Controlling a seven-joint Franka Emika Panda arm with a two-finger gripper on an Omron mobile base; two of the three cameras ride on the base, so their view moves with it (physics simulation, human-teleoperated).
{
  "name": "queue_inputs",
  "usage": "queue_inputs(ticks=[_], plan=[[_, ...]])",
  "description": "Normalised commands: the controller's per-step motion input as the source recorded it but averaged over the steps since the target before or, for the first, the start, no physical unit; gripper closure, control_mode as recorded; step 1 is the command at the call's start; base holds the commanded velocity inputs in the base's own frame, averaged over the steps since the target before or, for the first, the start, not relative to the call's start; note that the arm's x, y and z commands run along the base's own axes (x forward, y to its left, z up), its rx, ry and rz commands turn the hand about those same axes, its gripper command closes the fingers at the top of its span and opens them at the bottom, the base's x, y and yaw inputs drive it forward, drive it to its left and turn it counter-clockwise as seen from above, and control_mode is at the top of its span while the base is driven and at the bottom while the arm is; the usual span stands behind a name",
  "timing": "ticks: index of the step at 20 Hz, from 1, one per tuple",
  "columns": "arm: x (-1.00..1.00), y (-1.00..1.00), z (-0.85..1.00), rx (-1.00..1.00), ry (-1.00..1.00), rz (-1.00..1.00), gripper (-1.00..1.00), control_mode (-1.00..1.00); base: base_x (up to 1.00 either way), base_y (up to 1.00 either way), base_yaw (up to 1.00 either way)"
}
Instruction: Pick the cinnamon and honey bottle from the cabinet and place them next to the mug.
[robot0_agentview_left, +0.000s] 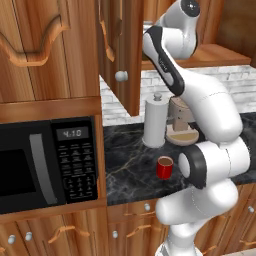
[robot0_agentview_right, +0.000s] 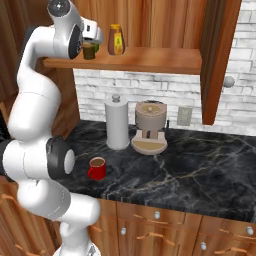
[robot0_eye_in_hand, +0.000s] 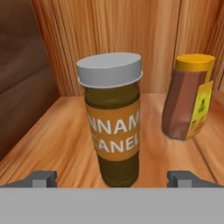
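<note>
Up on the open cabinet (robot0_agentview_right: 150, 60) shelf both the cinnamon (robot0_eye_in_hand: 113, 118) and honey bottle (robot0_eye_in_hand: 189, 98) sit unpicked, gripper (robot0_eye_in_hand: 113, 178) spread wide around the cinnamon, so nothing's beside the mug (robot0_agentview_right: 97, 168) on the counter yet.

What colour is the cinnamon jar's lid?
Flat grey, clearest in the hand view: the cinnamon jar's lid.

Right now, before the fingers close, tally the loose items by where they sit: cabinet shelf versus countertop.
Cabinet shelf: 2, the cinnamon and the honey bottle.
Countertop: 3, the mug, the paper-towel roll and the coffee machine.
Total: 5.
</note>
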Motion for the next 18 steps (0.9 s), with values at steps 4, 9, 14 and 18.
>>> queue_inputs(ticks=[4, 9, 14, 18], plan=[[0.17, 0.02, -0.07, 0.0, 0.0, 0.0, -1.0, -1.0, 0.0, 0.0, 0.0], [0.16, 0.0, -0.03, 0.0, 0.0, 0.0, -1.0, -1.0, 0.0, 0.0, 0.0], [0.22, 0.0, 0.0, 0.0, 0.0, 0.0, -1.0, -1.0, 0.0, 0.0, 0.0], [0.2, 0.0, 0.0, 0.0, 0.0, 0.0, -1.0, -1.0, 0.0, 0.0, 0.0]])
